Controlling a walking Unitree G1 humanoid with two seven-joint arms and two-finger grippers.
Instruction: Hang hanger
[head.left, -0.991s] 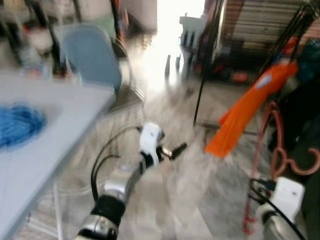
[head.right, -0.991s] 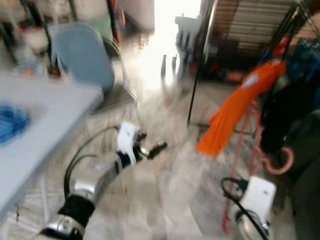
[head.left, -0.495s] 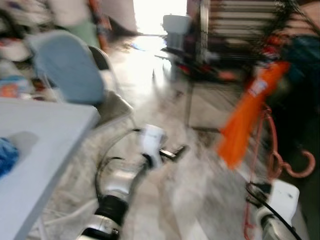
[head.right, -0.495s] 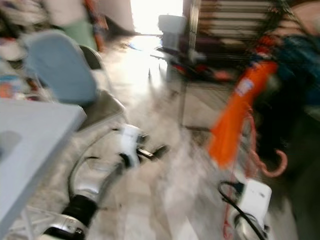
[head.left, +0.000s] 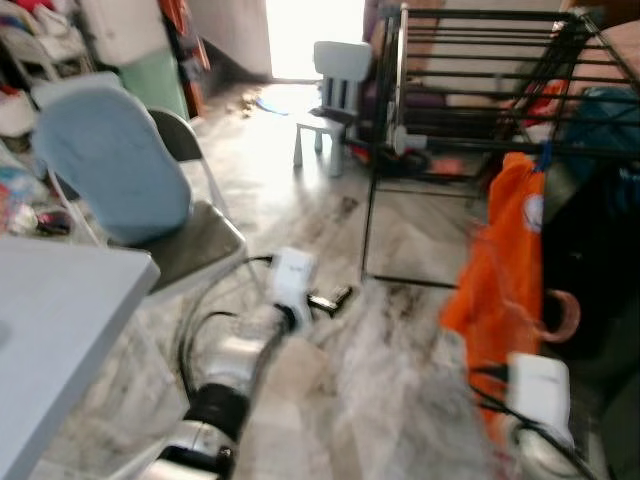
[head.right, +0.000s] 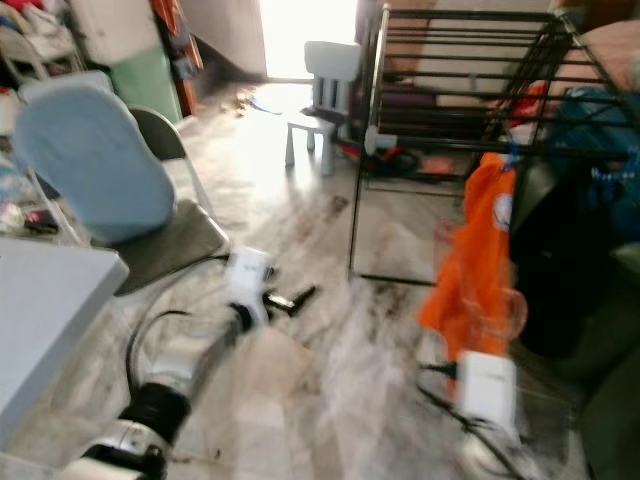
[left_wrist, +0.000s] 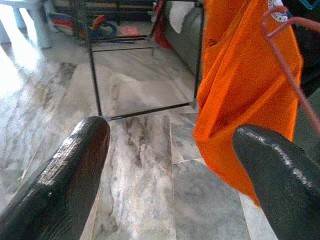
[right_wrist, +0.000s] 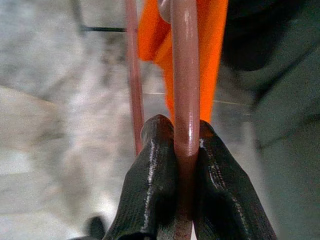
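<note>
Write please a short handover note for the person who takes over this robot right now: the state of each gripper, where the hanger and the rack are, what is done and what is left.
Right gripper: shut on the pink hanger, low at the robot's right side.
Left gripper: open, holding nothing, stretched forward above the marble floor.
Black drying rack: ahead and to the right; an orange garment hangs on its near side, beside dark clothes.
Done: the hanger is picked up and the robot faces the rack.
Left: raise the hanger and hook it on a rack bar, then release. It is not yet on the rack.
</note>
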